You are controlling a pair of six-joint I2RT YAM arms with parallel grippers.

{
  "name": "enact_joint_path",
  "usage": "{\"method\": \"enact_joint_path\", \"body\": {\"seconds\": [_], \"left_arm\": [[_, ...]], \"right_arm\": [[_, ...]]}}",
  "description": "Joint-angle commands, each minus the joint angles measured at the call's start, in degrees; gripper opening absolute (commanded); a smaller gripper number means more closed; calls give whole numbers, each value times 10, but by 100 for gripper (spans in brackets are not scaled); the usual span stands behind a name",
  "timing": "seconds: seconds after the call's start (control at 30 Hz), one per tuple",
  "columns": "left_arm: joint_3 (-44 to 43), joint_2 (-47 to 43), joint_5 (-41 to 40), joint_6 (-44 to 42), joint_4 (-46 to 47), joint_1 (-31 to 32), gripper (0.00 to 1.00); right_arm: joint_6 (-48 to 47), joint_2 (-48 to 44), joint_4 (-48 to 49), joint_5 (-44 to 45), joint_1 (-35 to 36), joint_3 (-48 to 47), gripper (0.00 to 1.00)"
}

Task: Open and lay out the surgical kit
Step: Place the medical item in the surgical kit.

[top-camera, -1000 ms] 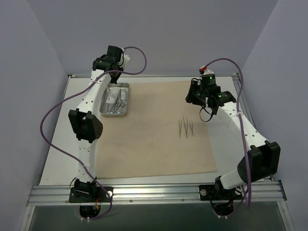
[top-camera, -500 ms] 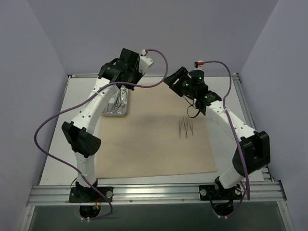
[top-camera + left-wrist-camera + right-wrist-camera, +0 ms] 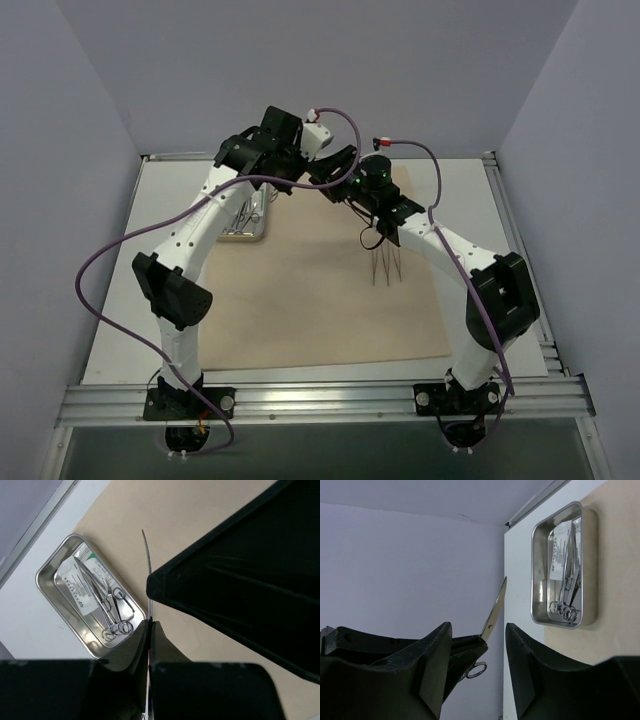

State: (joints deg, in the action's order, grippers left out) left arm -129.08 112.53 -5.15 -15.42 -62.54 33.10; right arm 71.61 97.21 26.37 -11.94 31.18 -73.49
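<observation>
Beige cloth wrap (image 3: 320, 300) on a white desk (image 3: 125, 300); silvery steel tray (image 3: 245, 238) and scissors (image 3: 492, 612); white, black-jointed arms (image 3: 192, 238); purple cables (image 3: 82, 280).

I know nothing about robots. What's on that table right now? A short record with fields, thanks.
Cloth: beige cloth wrap spread flat on the table
Tray: steel tray at the cloth's far left edge, holding scissor-handled instruments and packets
Loose tools: tweezers lying on the cloth
Left arm: left gripper fingers shut on scissors, raised above the table
Right arm: right gripper fingers open, close to the scissors
</observation>
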Motion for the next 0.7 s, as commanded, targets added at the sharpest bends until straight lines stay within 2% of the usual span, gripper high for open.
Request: {"method": "enact_joint_path", "body": {"seconds": [0.0,0.5,0.63,0.67], "left_arm": [[-1,-33,20,17,30,3,2],[-14,-23,28,31,41,3,2],[-4,-22,27,29,45,3,2],[-1,-21,25,29,46,3,2]], "right_arm": [[37,7,65,-2,0,2,43],[99,73,148,-58,9,-9,41],[111,84,177,-71,9,-5,28],[113,86,187,-72,9,-3,22]]}}
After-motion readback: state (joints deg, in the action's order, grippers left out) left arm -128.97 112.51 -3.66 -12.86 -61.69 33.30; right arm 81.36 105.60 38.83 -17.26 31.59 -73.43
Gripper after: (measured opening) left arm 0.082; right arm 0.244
